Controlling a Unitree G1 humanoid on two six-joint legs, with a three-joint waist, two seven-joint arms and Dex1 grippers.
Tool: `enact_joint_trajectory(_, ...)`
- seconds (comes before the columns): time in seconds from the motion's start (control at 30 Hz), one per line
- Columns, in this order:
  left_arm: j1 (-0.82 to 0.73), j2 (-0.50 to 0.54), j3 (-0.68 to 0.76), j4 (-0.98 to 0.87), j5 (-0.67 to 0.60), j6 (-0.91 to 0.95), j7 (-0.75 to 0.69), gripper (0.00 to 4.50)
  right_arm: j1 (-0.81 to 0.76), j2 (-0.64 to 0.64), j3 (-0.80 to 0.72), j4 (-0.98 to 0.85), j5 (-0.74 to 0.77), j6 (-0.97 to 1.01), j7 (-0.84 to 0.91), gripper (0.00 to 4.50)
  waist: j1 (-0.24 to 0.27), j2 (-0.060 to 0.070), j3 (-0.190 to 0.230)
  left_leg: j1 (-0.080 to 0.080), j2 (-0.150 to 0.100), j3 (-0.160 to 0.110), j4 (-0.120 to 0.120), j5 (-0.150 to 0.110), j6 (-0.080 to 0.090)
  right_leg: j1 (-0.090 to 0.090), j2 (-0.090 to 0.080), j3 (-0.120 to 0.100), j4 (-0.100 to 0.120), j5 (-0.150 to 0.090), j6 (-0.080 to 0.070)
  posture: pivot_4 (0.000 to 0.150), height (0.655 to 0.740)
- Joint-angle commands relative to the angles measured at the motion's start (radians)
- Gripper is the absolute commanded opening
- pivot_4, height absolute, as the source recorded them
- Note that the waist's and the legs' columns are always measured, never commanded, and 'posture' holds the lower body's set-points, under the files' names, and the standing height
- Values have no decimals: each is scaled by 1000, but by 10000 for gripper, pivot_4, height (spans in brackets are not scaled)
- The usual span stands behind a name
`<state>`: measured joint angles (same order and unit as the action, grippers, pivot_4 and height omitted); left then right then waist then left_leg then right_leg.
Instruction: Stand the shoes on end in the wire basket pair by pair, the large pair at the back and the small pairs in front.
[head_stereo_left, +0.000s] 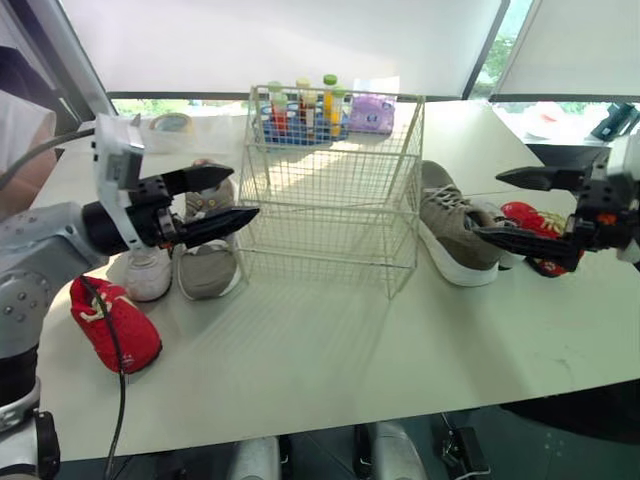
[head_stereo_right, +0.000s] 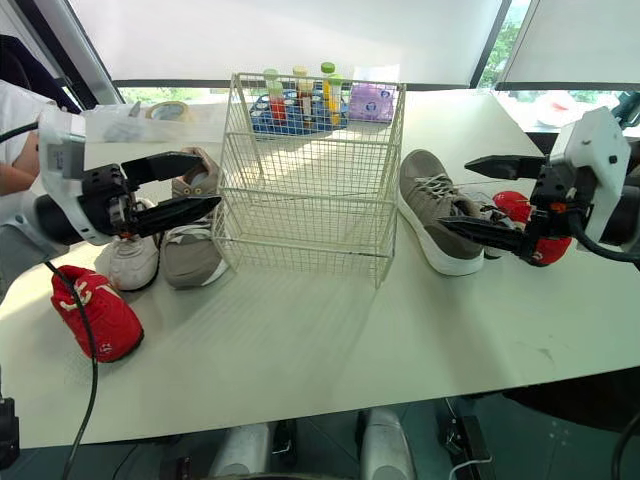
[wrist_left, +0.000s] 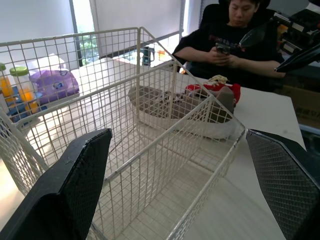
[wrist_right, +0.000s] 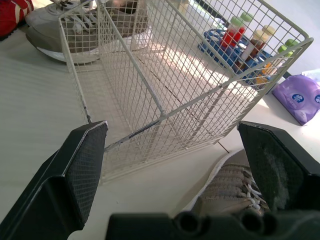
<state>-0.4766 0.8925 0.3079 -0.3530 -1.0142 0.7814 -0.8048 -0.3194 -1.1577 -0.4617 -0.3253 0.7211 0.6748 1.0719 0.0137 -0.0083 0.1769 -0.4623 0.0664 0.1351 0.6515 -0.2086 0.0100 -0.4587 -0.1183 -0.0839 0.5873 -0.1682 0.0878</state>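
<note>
At centre frame in the left eye view I find the wire basket (head_stereo_left: 330, 190), a box-shaped cream grid of thin rods, standing on the smooth pale bench (head_stereo_left: 330, 370). All the shoes I can see lie outside it. The left gripper (head_stereo_left: 243, 194) hangs at the basket's left edge, its black tapered fingers spread wide and holding nothing. The right gripper (head_stereo_left: 487, 203), at right of frame, is likewise spread wide, its lower finger crossing a grey sneaker (head_stereo_left: 455, 235) with a thick white sole. A red shoe (head_stereo_left: 535, 222) lies just beyond. At left of frame lie a second grey sneaker (head_stereo_left: 207, 265), a white shoe (head_stereo_left: 148, 272) and a second red shoe (head_stereo_left: 115, 322), rounded and soft-looking. The finger pads (wrist_left: 82, 185) show a fine mesh texture.
</note>
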Motion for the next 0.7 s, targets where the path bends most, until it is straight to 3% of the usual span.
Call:
enact_joint_trajectory(0.03,-14,27,8,-4,13,-7,-37,43805,15,-11,-60,-40,10,8,-10,45000,0,0,0,0,0,0,0,0,0,0,0,0,0,0,0,1500,7400)
enact_joint_trajectory(0.7,-32,-30,-14,1,3,4,-51,43805,74,11,-92,-66,10,53,-75,45000,-1,0,0,0,0,-1,1,2,3,1,0,0,1,0,0,1500,7400)
